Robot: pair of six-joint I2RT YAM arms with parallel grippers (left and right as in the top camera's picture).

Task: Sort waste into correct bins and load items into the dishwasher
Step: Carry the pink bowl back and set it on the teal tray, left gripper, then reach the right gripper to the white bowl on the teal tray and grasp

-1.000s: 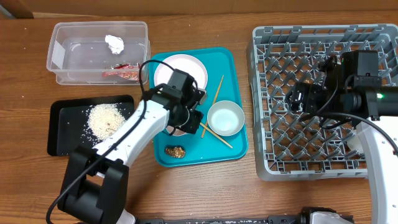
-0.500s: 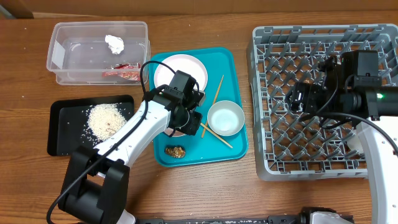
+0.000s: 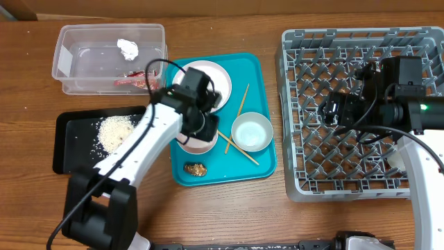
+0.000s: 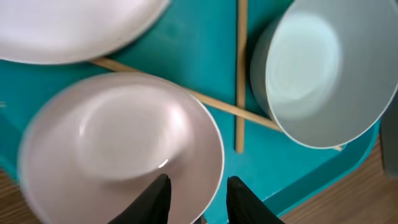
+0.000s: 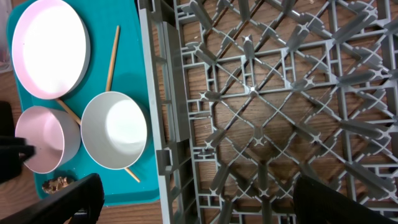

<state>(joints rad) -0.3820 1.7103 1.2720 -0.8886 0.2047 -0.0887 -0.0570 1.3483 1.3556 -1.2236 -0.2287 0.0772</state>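
White bowl (image 4: 118,143) sits on teal tray (image 4: 199,50) beside pale blue bowl (image 4: 323,68); left gripper (image 4: 198,190) is above its rim, jaws parted, not clamping. Right gripper (image 5: 199,196) gapes wide over grey dish rack (image 5: 280,93).

A: How does your left arm (image 3: 142,139) look from overhead?
B: White shells, black joints, a black base (image 3: 104,208), and a thin black cable (image 3: 161,61) running off the wrist.
A: And your right arm (image 3: 420,163)?
B: Black wrist block, a small green light (image 3: 424,107), a white link below. Your left claw (image 4: 198,185) and right claw (image 5: 196,186) both have plain black fingers.
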